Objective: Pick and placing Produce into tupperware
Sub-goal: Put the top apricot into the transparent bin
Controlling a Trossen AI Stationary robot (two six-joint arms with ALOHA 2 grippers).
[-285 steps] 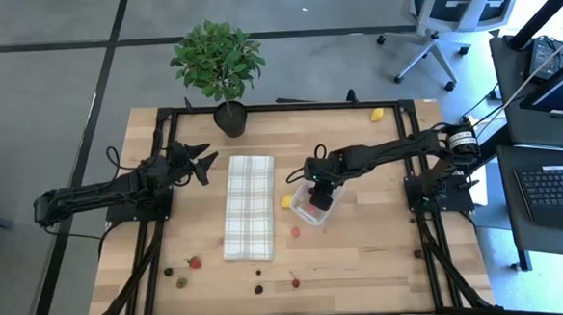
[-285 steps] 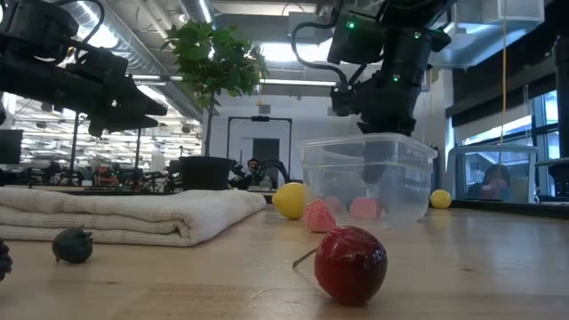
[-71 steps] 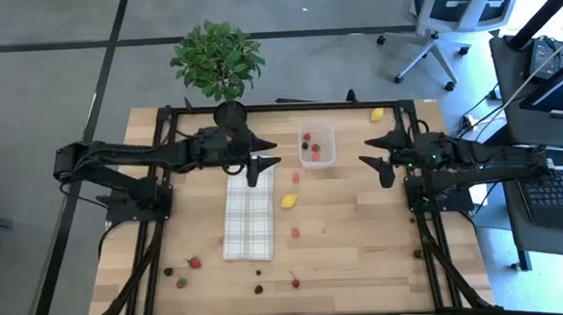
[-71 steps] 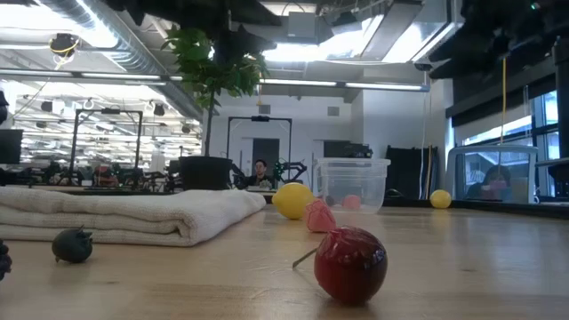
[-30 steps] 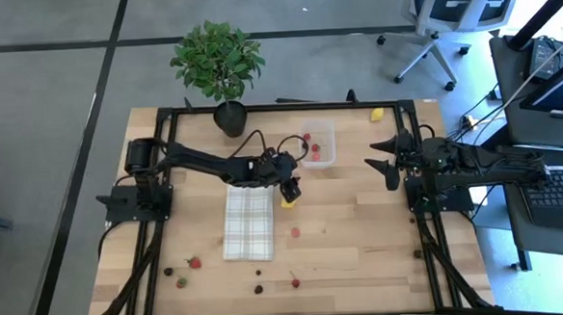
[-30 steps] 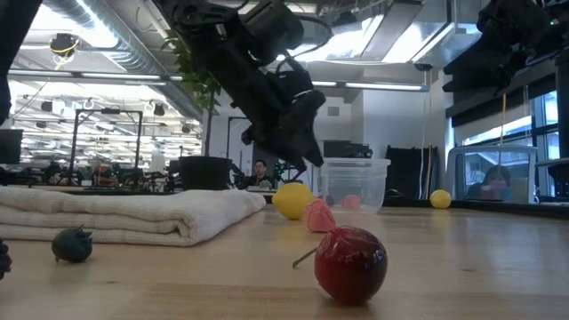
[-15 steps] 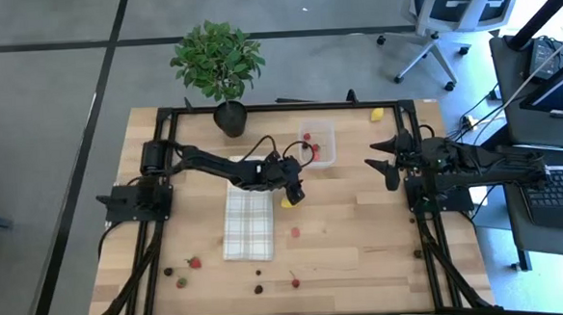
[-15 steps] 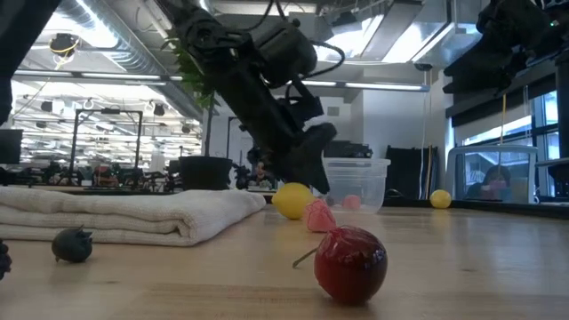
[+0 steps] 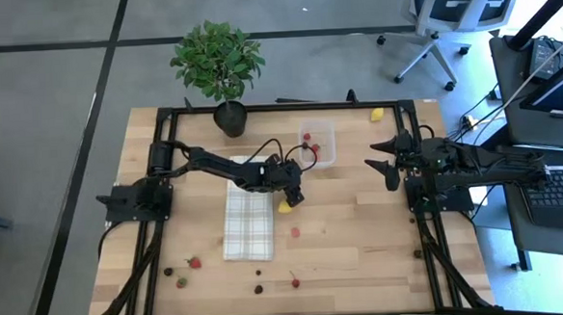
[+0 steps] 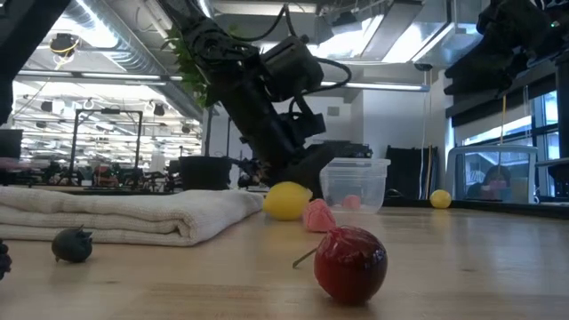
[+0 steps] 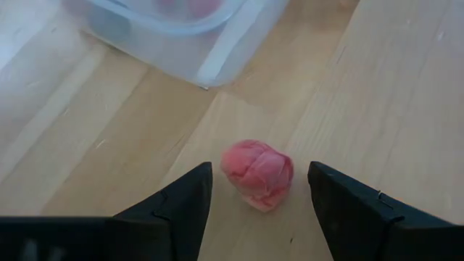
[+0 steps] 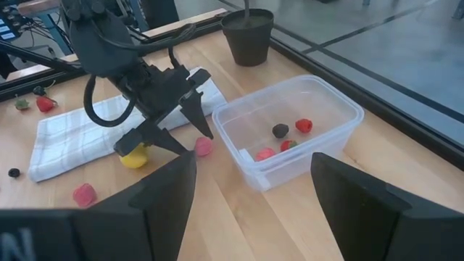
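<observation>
While the left hand reaches low over the middle of the surface, its fingers stand apart on either side of a pink piece of produce, which lies on the wood, not gripped. Just beyond it, toward the upper centre of the high view, sits the tupperware with a few red and dark pieces inside. At centre right the right hand waits with its fingers spread, holding nothing.

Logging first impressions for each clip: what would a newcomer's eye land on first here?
The left claw, open, is stretched to mid-table with its fingers either side of a pink produce piece lying on the wood just short of the clear tupperware, which holds a few red and dark pieces. The right claw waits open near the table's right edge.
</observation>
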